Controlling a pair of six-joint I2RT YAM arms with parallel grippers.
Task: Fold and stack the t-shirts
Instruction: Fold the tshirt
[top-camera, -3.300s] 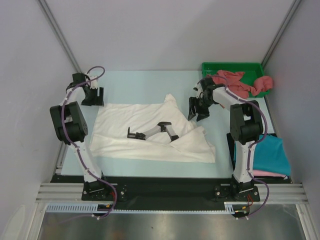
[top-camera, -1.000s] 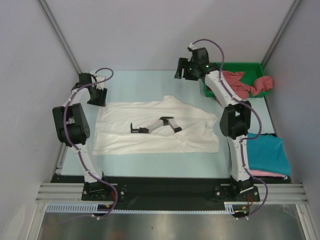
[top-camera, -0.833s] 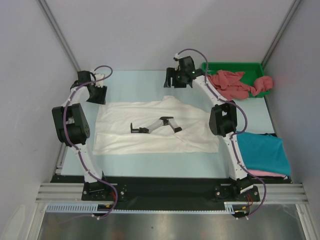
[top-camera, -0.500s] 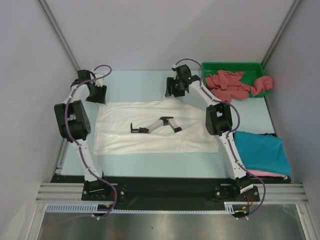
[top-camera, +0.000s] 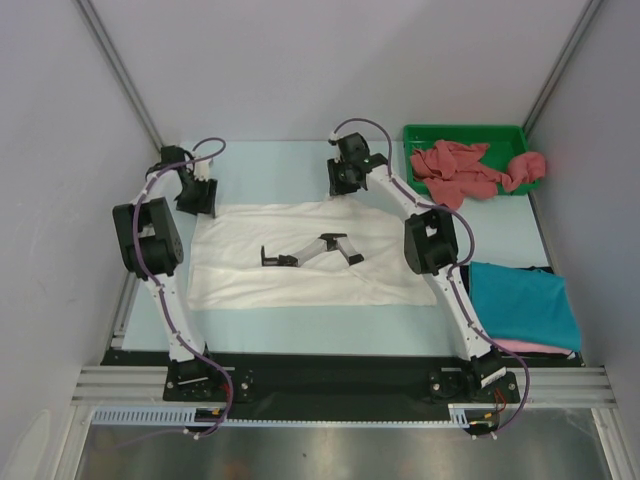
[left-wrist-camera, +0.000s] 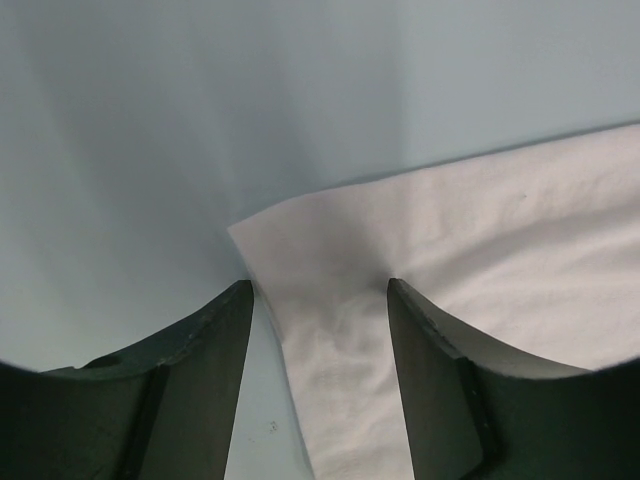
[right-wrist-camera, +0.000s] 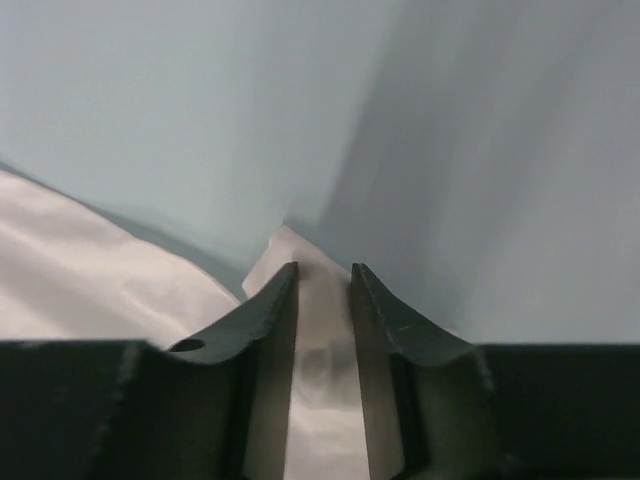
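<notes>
We count: white t-shirt, one; teal t-shirt, one; pink t-shirt, one; red t-shirts, number unclear; green tray, one.

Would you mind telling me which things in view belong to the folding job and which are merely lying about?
Part of the job:
white t-shirt, spread flat on the table
dusty red t-shirts, heaped at the far right
teal t-shirt, near right
pink t-shirt, under the teal one

Just lying about:
green tray, holding the red shirts
</notes>
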